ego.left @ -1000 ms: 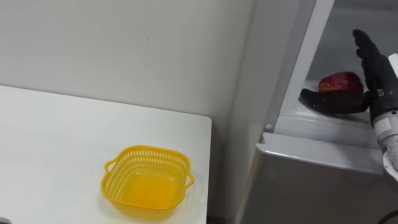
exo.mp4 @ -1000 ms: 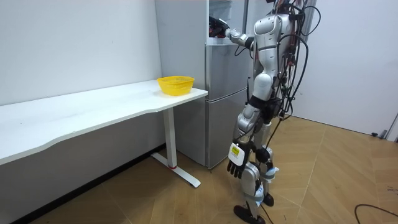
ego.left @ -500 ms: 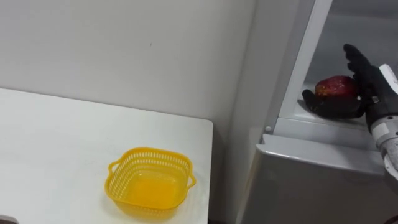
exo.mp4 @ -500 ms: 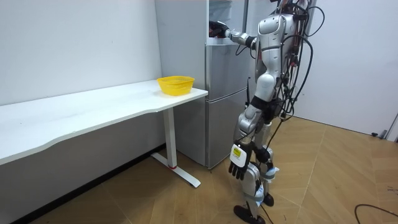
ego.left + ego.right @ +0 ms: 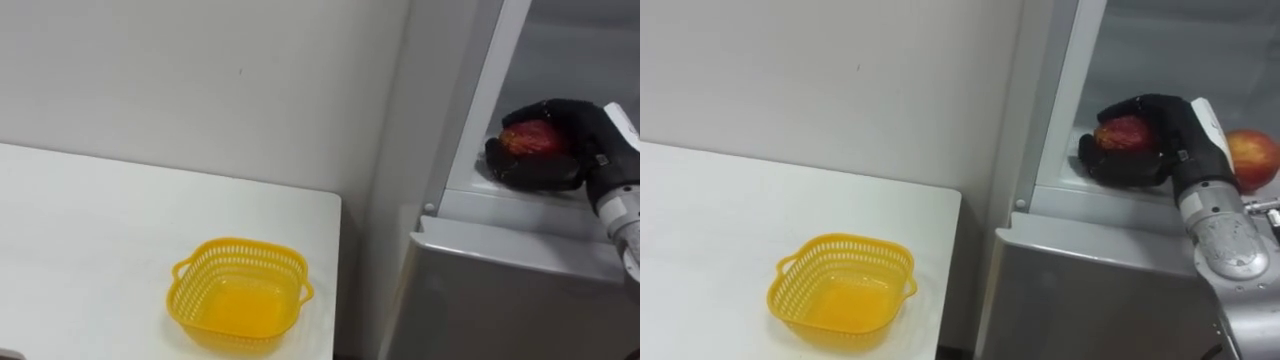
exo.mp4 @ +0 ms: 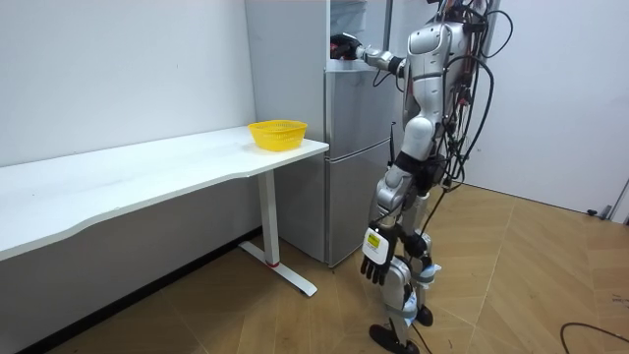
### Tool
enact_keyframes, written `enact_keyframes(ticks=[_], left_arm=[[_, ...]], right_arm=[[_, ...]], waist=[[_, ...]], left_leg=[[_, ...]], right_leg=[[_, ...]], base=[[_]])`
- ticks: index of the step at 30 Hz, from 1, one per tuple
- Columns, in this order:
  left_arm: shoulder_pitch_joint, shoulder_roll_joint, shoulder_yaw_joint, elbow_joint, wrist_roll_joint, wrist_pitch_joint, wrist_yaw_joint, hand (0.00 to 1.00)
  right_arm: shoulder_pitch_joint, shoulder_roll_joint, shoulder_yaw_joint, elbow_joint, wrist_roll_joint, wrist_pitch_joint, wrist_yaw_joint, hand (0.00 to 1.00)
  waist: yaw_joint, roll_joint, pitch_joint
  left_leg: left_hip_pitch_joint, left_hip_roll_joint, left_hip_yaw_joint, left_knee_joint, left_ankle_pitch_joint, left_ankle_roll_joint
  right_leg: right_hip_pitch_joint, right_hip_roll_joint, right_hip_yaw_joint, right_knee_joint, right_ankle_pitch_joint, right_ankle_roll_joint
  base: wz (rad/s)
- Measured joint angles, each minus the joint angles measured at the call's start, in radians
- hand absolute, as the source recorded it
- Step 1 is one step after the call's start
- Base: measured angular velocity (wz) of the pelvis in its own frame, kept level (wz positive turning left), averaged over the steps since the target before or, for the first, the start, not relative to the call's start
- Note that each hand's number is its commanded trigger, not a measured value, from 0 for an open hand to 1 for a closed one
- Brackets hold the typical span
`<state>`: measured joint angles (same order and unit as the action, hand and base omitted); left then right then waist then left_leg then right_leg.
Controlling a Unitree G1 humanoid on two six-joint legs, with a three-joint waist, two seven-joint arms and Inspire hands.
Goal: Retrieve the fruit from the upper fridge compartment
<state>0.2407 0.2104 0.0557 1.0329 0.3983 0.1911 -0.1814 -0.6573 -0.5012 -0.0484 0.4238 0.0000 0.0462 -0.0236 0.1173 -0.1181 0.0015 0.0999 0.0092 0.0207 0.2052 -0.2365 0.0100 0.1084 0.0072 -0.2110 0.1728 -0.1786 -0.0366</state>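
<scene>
Two red fruits lie in the fridge (image 5: 1090, 290), on its upper shelf (image 5: 1070, 192); the right hand (image 5: 1165, 140) is curled round the left red fruit (image 5: 1121, 132) at the shelf's front, fingers over it and thumb beneath; the second fruit (image 5: 1252, 157) sits just beside the hand, to its right, behind the wrist; the left hand (image 6: 373, 265) hangs relaxed, low before the fridge. The fruit looks light, firm and smooth, likely to bruise or slip; a moderate hold round its widest part seems best.
</scene>
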Motion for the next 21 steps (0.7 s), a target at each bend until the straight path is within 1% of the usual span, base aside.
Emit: enact_keyframes(ticks=[8,13,15,17,19,21], left_arm=[[0.003,0.000,0.000,0.002,-0.001,0.001,0.003,0.00],[0.001,0.000,-0.002,0.000,-0.003,0.001,0.006,0.00],[0.003,0.000,-0.002,0.000,-0.003,0.001,0.015,0.00],[0.003,0.001,-0.001,0.000,-0.002,0.001,0.023,0.00],[0.001,0.001,-0.001,-0.004,-0.001,0.002,0.024,0.00],[-0.001,0.001,-0.001,-0.025,-0.001,0.004,0.025,0.00]], right_arm=[[-0.005,-0.004,0.007,0.001,0.002,0.010,0.010,1.00],[-0.006,-0.005,0.009,0.001,0.039,0.010,0.004,1.00],[-0.006,-0.005,0.014,0.002,0.041,0.010,0.001,1.00],[-0.006,-0.005,0.022,-0.005,0.051,0.017,-0.007,1.00],[-0.006,-0.005,0.025,-0.013,0.071,0.021,-0.015,1.00],[-0.006,-0.005,0.025,-0.029,0.083,0.024,-0.028,1.00]], waist=[[0.002,0.000,0.0000],[0.000,-0.002,-0.0012],[0.001,-0.001,0.0006],[0.001,-0.003,-0.0009],[0.000,-0.002,-0.0002],[0.000,-0.001,-0.0027]], left_leg=[[0.001,0.000,-0.008,0.000,0.000,0.000],[0.005,0.000,-0.010,0.000,0.000,0.000],[0.014,-0.001,-0.010,0.000,0.000,0.000],[0.013,0.000,-0.009,-0.001,0.000,0.000],[0.008,0.000,-0.008,-0.001,0.000,0.000],[-0.001,0.000,-0.008,0.000,0.000,0.000]], right_leg=[[0.005,-0.001,-0.009,-0.001,0.000,0.000],[0.008,-0.003,-0.011,-0.003,0.000,0.000],[0.013,-0.004,-0.010,-0.003,0.000,0.000],[0.013,-0.004,-0.006,-0.003,0.000,0.000],[0.011,-0.003,-0.003,-0.002,0.000,0.000],[0.003,-0.002,-0.007,-0.002,0.000,0.000]], base=[[0.03],[0.01],[0.00],[-0.02],[0.00],[0.00]])
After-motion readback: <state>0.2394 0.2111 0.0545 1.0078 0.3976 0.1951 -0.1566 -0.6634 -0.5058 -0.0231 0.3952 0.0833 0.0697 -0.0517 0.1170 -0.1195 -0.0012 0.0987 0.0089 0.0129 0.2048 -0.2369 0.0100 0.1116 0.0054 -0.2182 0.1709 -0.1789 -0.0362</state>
